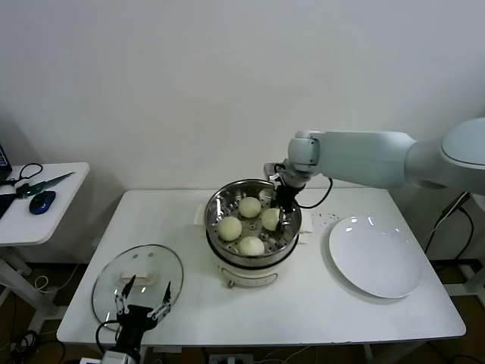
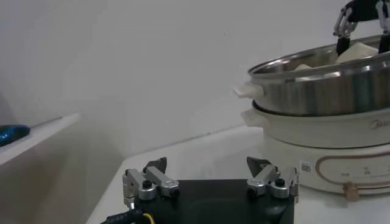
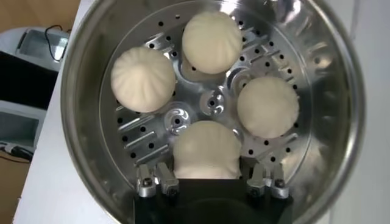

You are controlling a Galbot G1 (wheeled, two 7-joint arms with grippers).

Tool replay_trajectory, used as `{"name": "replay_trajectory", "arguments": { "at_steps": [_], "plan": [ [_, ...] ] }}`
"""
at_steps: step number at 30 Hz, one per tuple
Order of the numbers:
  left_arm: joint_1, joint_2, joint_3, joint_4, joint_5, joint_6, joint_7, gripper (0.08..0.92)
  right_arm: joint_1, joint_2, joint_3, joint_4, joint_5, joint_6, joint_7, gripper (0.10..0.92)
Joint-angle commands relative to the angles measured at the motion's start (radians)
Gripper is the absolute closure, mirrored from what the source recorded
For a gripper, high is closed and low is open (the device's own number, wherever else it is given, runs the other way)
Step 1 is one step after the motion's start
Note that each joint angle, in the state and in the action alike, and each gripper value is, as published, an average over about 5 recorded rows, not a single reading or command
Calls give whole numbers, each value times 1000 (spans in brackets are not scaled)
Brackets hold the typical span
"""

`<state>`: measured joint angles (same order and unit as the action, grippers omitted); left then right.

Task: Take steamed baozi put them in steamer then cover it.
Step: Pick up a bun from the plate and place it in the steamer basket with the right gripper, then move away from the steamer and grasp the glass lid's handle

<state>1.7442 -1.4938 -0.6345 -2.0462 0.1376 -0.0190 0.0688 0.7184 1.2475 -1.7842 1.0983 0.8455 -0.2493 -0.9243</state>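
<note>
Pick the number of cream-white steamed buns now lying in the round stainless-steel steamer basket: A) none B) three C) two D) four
D: four cream-white steamed buns lie in the round stainless-steel steamer basket, and the white plate holds none.

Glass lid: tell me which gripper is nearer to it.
Left. The left gripper hovers open over the near edge of the glass lid at the table's front-left. The right gripper is far off, down inside the steamer around a baozi.
</note>
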Motion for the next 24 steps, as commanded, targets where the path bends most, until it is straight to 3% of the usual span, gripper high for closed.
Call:
{"name": "replay_trajectory", "arguments": {
  "at_steps": [1, 9, 17, 24],
  "plan": [
    [-5, -2, 1, 0, -1, 3, 1, 177, -35, 26, -13, -19, -16, -8, 6, 330],
    [-5, -6, -2, -10, 1, 12, -3, 177, -24, 10, 19, -11, -13, -10, -38, 214],
    [-7, -9, -8, -15, 7, 18, -10, 177, 26, -68, 89, 4, -44, 21, -93, 203],
    [-12, -10, -15, -22, 16, 20, -15, 177, 48, -246, 166, 48, 36, 182, 74, 203]
  ]
}}
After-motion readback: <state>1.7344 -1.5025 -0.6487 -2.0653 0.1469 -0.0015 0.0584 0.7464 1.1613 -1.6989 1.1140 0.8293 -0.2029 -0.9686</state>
